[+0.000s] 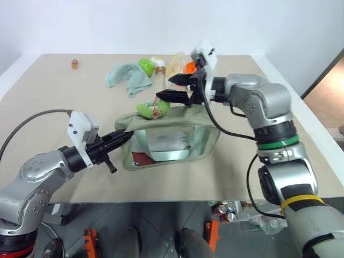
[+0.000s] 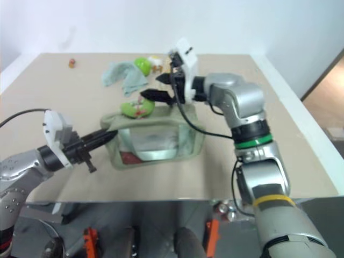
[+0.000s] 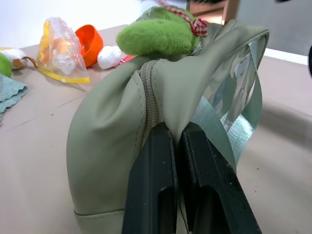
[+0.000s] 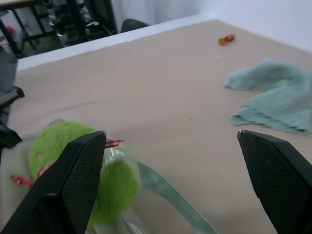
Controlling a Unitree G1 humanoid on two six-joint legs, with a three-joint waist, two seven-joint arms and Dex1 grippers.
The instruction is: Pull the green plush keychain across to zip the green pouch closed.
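Note:
The green pouch point(image 1: 177, 141) sits mid-table, its clear side panel facing me and its pale strap draped over the front. My left gripper point(image 1: 122, 137) is shut on the fabric at the pouch's left end, right beside the zipper point(image 3: 148, 97). The green plush keychain point(image 1: 152, 109) with its red cord lies on the pouch's top, towards the far left. Just above and behind it hovers my right gripper point(image 1: 165, 88), open wide and holding nothing. In the right wrist view the plush point(image 4: 73, 165) lies by one finger point(image 4: 78, 170).
A pale teal cloth point(image 1: 126, 75), a shiny lime-green ball point(image 1: 145, 65), an orange bowl point(image 3: 90, 44) and a clear bag of small items point(image 3: 61, 48) lie behind the pouch. A small reddish object point(image 1: 74, 64) sits at the far left. The table's edge runs close on the near side.

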